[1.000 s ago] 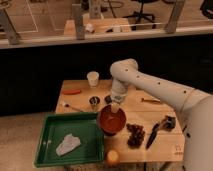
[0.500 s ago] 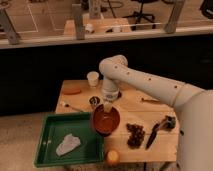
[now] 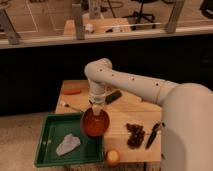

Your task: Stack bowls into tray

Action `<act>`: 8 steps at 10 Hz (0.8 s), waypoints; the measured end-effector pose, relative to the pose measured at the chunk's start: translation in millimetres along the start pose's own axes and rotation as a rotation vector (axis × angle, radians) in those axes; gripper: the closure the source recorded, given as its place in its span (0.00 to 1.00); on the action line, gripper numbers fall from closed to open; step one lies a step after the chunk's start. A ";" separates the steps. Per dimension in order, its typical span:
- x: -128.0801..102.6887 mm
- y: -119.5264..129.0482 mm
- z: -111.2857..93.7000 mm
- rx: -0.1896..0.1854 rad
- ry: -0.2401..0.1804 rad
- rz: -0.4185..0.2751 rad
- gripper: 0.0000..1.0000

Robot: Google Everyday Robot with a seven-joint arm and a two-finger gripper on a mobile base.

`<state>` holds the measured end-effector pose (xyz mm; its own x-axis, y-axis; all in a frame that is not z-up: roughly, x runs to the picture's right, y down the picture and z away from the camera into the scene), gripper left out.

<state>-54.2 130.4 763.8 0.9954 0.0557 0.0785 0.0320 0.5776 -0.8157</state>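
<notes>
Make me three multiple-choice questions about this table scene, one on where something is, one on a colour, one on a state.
1. Where is the orange-red bowl?
A. On the floor
B. At the green tray's right edge, hanging from the gripper
C. At the table's far corner

2. What colour is the crumpled item lying in the tray?
A. Black
B. Blue
C. Whitish

3. What state is the gripper in?
A. Shut on the bowl's rim
B. Wide open above the table
C. Resting empty in the tray

Answers:
1 B, the bowl overlaps the tray's right rim, directly below the gripper.
2 C, it shows pale against the green.
3 A, the gripper meets the bowl's upper rim.
</notes>
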 end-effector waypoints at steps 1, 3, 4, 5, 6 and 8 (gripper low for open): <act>-4.4 0.6 5.0 -0.002 0.016 -0.007 1.00; -9.9 3.5 13.4 -0.004 0.049 -0.019 1.00; -14.3 5.7 17.1 -0.007 0.063 -0.029 1.00; -18.1 7.6 20.8 -0.009 0.076 -0.038 1.00; -20.5 8.6 25.4 -0.010 0.093 -0.043 1.00; -24.6 8.7 32.3 -0.003 0.136 -0.044 1.00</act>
<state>-81.3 160.4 773.3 0.9961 -0.0809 0.0360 0.0761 0.5746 -0.8149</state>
